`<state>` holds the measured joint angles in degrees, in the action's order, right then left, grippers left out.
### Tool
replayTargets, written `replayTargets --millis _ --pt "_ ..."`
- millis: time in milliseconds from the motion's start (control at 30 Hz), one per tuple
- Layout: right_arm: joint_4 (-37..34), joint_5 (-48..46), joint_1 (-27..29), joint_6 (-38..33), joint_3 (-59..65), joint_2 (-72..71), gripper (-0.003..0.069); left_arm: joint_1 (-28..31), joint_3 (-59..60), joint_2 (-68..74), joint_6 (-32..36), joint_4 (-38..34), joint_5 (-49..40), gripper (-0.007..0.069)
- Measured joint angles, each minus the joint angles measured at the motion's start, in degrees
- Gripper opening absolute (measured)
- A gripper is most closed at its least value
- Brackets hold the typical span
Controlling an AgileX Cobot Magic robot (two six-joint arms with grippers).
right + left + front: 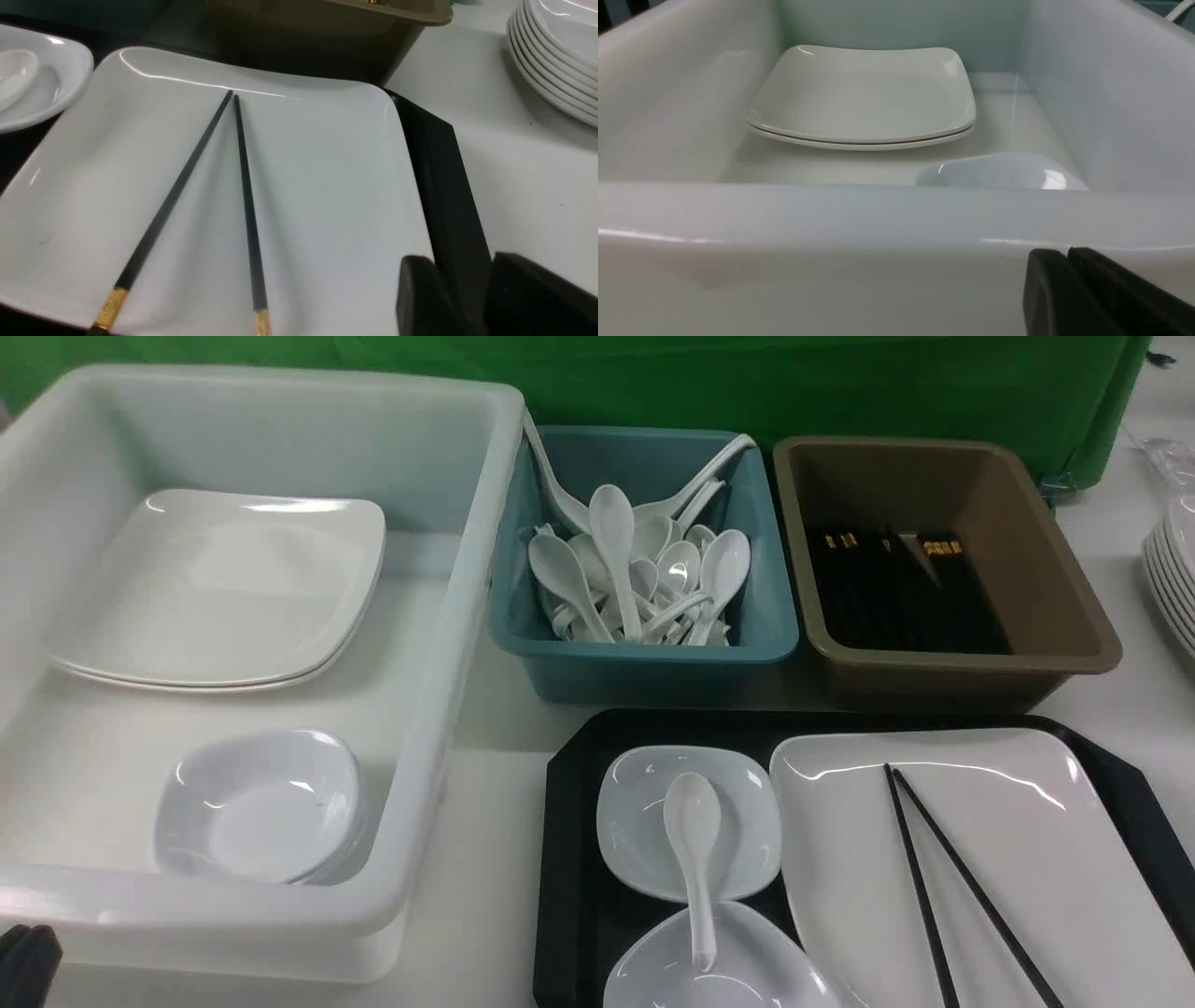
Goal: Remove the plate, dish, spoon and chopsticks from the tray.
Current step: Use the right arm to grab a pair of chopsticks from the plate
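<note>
The plate fills the right half of the tray, with the chopsticks splayed across it. Beside it the spoon bridges two small dishes. The right gripper, jaws parted and empty, hangs by the tray's right rim. The left gripper, clenched, faces the white tub.

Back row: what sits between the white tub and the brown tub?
A teal bin heaped with white spoons stands between the white tub and the brown tub; the front view shows it.
</note>
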<state>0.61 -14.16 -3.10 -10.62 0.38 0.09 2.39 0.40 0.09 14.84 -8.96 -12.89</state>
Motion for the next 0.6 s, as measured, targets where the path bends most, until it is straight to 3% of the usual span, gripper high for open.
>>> replayTargets --millis 167,200,300,400,600 --pt "0.0 0.0 0.0 0.0 0.0 0.0 0.0242 0.0 0.0 0.0 0.0 -1.0 0.5 0.0017" --pt "0.0 0.0 0.0 0.0 0.0 0.0 0.0242 0.0 0.0 0.0 -0.4 -3.3 1.6 0.0017" --pt "0.0 0.0 0.0 0.0 0.0 0.0 0.0242 0.0 0.0 0.0 -5.4 -19.4 9.7 0.0017" --pt "0.0 0.0 0.0 0.0 0.0 0.0 0.0242 0.0 0.0 0.0 -7.7 -27.2 16.9 0.0017" --pt "0.0 0.0 0.0 0.0 0.0 0.0 0.0242 0.0 0.0 0.0 -10.6 -29.3 27.3 0.0017"
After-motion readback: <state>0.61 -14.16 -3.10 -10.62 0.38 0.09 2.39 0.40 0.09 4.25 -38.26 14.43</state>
